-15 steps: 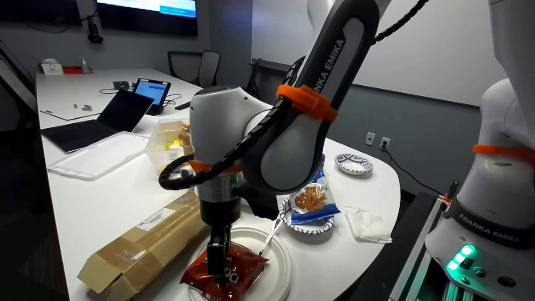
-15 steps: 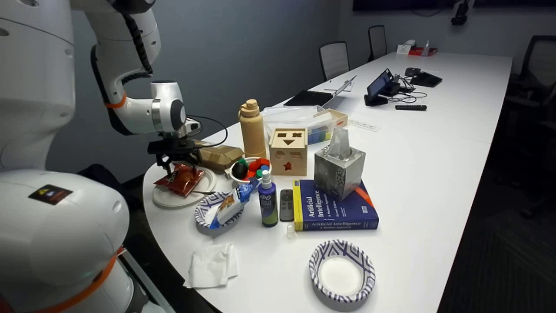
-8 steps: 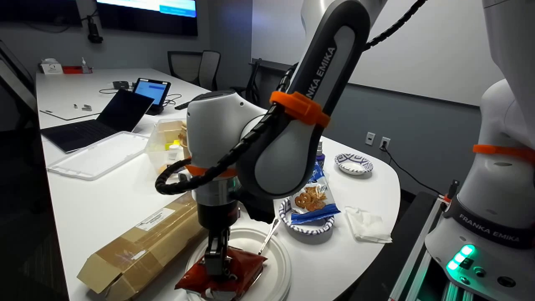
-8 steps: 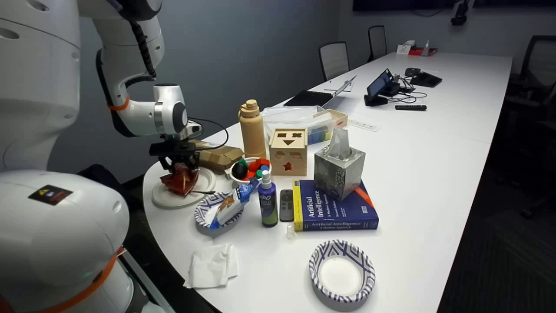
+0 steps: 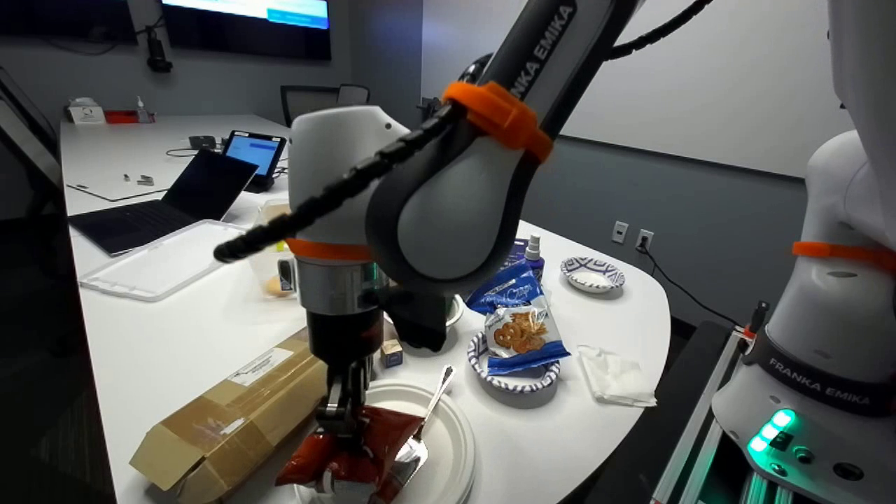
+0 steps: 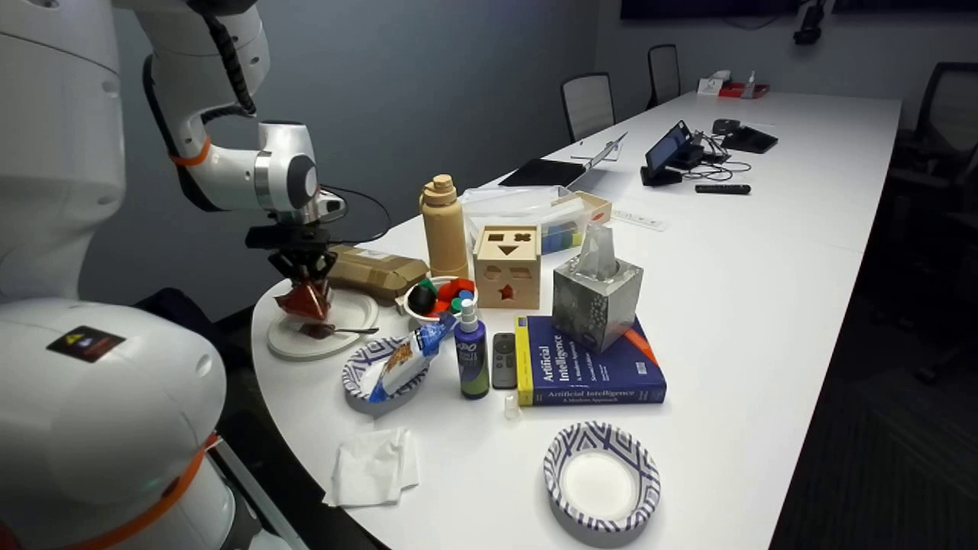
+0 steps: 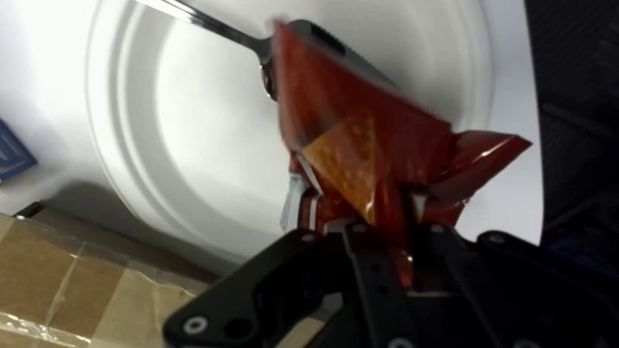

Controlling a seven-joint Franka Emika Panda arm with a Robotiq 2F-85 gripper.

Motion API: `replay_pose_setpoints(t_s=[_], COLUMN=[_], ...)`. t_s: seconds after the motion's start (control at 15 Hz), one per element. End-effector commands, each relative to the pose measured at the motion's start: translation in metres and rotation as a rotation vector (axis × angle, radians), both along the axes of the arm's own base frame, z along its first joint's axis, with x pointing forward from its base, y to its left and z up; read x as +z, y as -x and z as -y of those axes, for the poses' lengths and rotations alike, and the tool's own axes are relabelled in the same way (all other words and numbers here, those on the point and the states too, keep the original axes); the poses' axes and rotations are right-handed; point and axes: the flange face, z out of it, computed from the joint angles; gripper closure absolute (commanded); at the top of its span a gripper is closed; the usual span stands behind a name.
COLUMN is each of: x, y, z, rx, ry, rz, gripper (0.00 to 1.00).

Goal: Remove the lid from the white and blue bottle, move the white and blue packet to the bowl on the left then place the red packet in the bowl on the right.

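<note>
My gripper [image 7: 397, 228] is shut on the red packet [image 7: 333, 96], whose film is bunched between the fingers. The packet hangs just above the white plate [image 6: 359, 309]; whether a lower corner touches the plate, I cannot tell. In both exterior views the white and blue packet [image 5: 521, 332] leans in the patterned left bowl [image 5: 518, 385], its upper end beyond the rim. The patterned right bowl [image 6: 600, 523] stands apart, its white inside showing. The white and blue bottle [image 6: 471, 355], a spray bottle, is upright with its white nozzle bare. Beside it sits a small clear lid [image 6: 511, 407].
A metal utensil [image 7: 217, 24] lies across the plate, partly under the packet. A long cardboard box [image 5: 245, 413] borders the plate. A tan flask [image 6: 443, 237], wooden shape box [image 6: 506, 283], book [image 6: 588, 374] with tissue box [image 6: 600, 298], remote [image 6: 503, 363] and napkin [image 5: 616, 378] stand around.
The fingers have closed on the red packet, crumpling it, and the gripper has risen with it off the plate. The metal utensil beneath now shows more. The plate has shifted slightly, with the utensil on it; the other objects have not moved.
</note>
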Motion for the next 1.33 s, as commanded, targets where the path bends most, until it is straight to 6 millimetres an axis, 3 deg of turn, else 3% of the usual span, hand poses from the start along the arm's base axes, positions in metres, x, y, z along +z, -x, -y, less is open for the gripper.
replay_pose_setpoints(t_s=[0.0,0.2,0.4,0.6,0.93,1.27], x=[0.06,0.107,0.151,0.183,0.201,0.203], y=[0.011,0.011,0.005,-0.008,-0.045,-0.069], z=[0.004,0.021,0.052,0.087,0.172,0.261], rx=[-0.058,-0.144,-0.217,-0.29,-0.46,-0.598], ry=[0.042,0.143,0.25,0.353,0.552,0.58], rz=[-0.047,0.013,0.127,0.224,0.305,0.294], gripper=[1.0,0.99,1.0,0.99,0.99,0.99])
